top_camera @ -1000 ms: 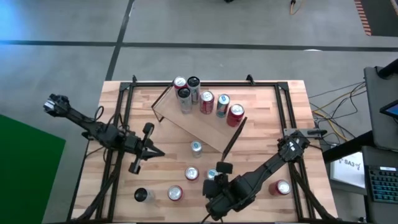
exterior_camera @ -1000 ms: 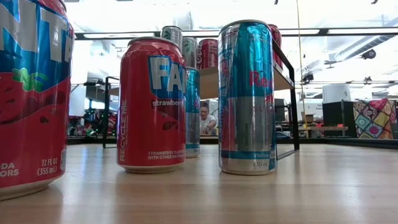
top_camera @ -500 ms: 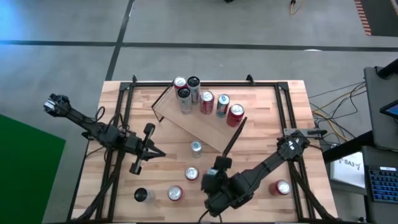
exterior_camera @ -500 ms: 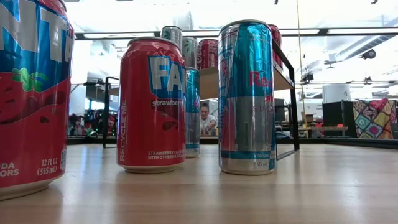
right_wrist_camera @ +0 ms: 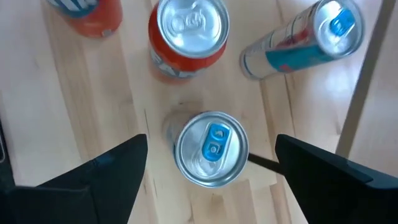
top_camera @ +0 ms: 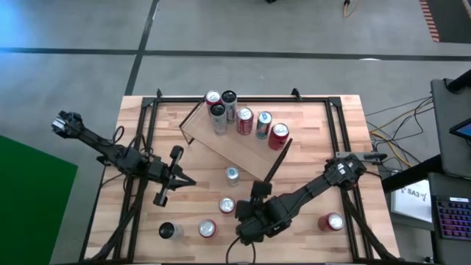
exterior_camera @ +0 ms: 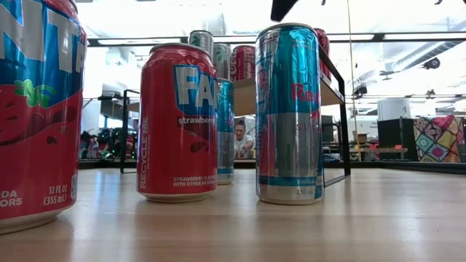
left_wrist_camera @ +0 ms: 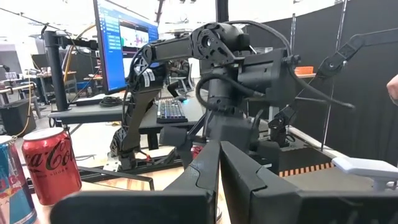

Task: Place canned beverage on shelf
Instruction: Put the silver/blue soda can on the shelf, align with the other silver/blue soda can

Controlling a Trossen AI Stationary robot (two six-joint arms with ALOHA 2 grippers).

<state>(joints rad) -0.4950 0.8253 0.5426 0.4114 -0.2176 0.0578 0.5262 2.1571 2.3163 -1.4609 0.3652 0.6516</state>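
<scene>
A butcher-block tabletop (top_camera: pixel 309 147) stands on a grey floor, with a desk and keyboard off its right edge. Over the tabletop's left side the left hand (top_camera: pixel 163 193) hovers with its fingers pressed together, holding nothing; a dark-topped can (top_camera: pixel 168 231) stands near the front edge below it and a red can (top_camera: pixel 207 229) just to that one's right. Set at a slant across the back middle is the shelf (top_camera: pixel 229 151), a light plank with a black frame at each short end; six cans stand along its far side, from a group of three, two of them dark-topped, at the left to a red can (top_camera: pixel 279 135) at the right. In front of the shelf a slim blue-tabbed can (top_camera: pixel 232 174) stands alone on the tabletop. Nearer the front, the right hand (top_camera: pixel 246 221) hangs directly above a silver-and-blue can (right_wrist_camera: pixel 211 148), its two fingers (right_wrist_camera: pixel 106 177) spread wide on either side of the can and clear of it; an orange-red can (right_wrist_camera: pixel 188 37) stands just beyond. Another red can (top_camera: pixel 332 221) sits well apart toward the right front corner
</scene>
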